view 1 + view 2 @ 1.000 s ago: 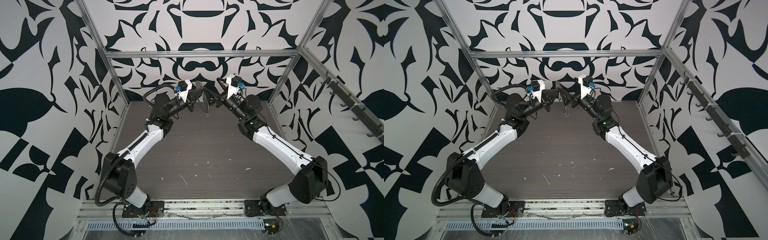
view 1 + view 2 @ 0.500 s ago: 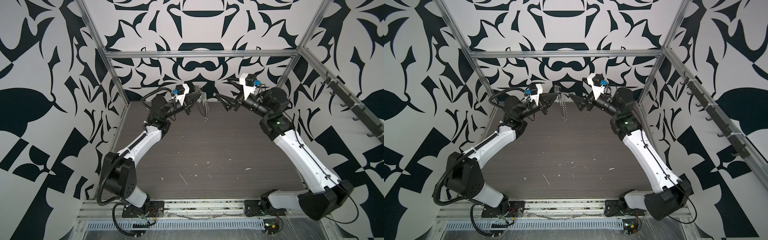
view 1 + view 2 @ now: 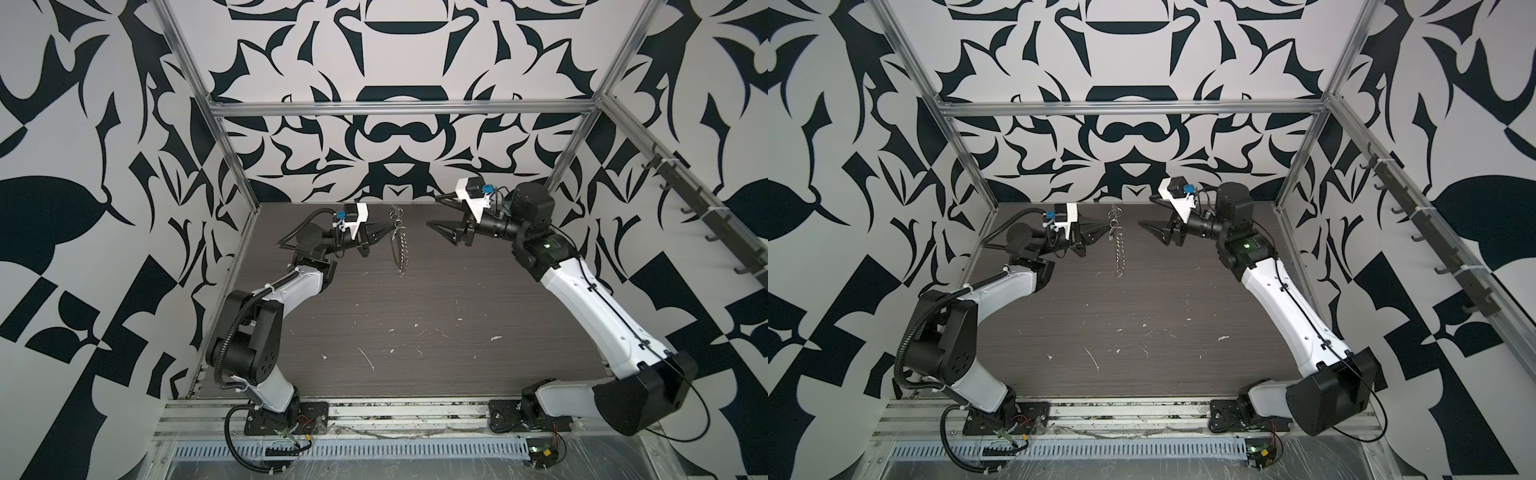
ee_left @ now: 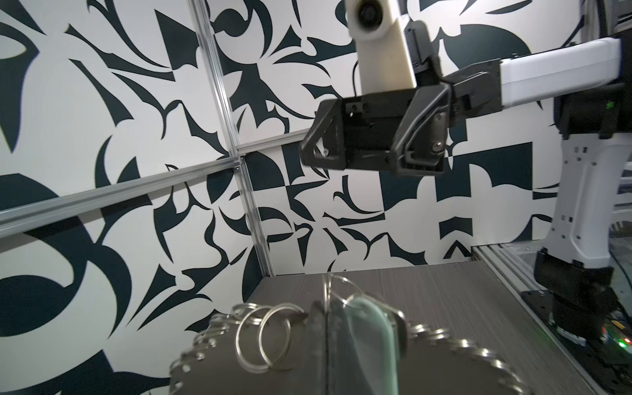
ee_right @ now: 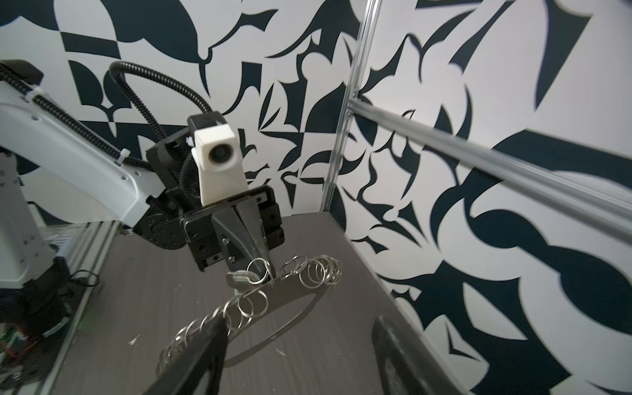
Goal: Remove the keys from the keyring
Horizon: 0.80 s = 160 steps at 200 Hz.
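The scuffed desk [image 3: 415,316] lies nearest. Farther back, above it, the left jaws are clamped on the keyring [image 3: 401,249], its chain dangling. The tag [image 4: 371,335] hangs at their tips. Beside it, well apart, the right jaws gape empty.

The scene holds two robot arms, a left one [image 3: 291,286] and a right one [image 3: 602,311]. There are two grippers, the left gripper [image 3: 390,230] and the right gripper [image 3: 432,212], and two white wrist cameras [image 3: 357,214]. There is one keyring [image 3: 401,253] and one pale mint oval tag [image 4: 371,331]. The small silver split rings [image 4: 270,331] number well over ten, but they overlap too much for an exact count. There is one dark table [image 3: 415,316].
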Motion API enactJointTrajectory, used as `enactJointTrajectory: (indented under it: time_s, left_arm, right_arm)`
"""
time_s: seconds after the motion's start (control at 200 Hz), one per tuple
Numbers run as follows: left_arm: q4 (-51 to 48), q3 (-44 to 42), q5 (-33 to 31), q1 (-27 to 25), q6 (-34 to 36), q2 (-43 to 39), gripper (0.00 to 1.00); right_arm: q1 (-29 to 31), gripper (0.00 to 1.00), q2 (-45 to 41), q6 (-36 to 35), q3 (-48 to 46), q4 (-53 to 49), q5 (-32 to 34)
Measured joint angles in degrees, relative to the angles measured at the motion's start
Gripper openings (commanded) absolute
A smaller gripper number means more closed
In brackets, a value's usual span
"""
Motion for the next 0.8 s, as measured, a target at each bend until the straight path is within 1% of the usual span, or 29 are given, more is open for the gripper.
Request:
enactJointTrajectory:
  time_s: [0.145, 0.315, 0.405, 0.535, 0.62, 0.8]
  left_arm:
    - [2.2, -1.9, 1.6, 0.0, 0.0, 0.0, 0.00]
    - [3.0, -3.4, 2.5, 0.0, 0.2, -0.2, 0.00]
    - [2.9, -4.3, 2.9, 0.0, 0.5, -0.6, 0.00]
    - [2.7, -5.4, 3.3, 0.0, 1.0, -1.6, 0.00]
    - [2.7, -5.9, 3.5, 0.0, 1.3, -2.3, 0.00]
    - [2.5, -6.4, 3.7, 0.0, 1.6, -3.0, 0.00]
  right_arm:
    - [0.0, 0.48, 0.2, -4.9, -2.3, -0.2, -3.3]
    - [1.9, 0.43, 0.2, -13.2, -2.4, -2.8, -5.5]
    - [3.6, 0.42, 0.5, -17.6, -2.4, -5.3, -5.3]
    - [5.6, 0.38, 1.2, -22.1, -2.4, -7.7, -4.5]
    - [6.5, 0.34, 1.6, -23.9, -2.4, -8.8, -3.6]
    - [7.1, 0.32, 2.7, -26.7, -1.6, -10.2, -2.3]
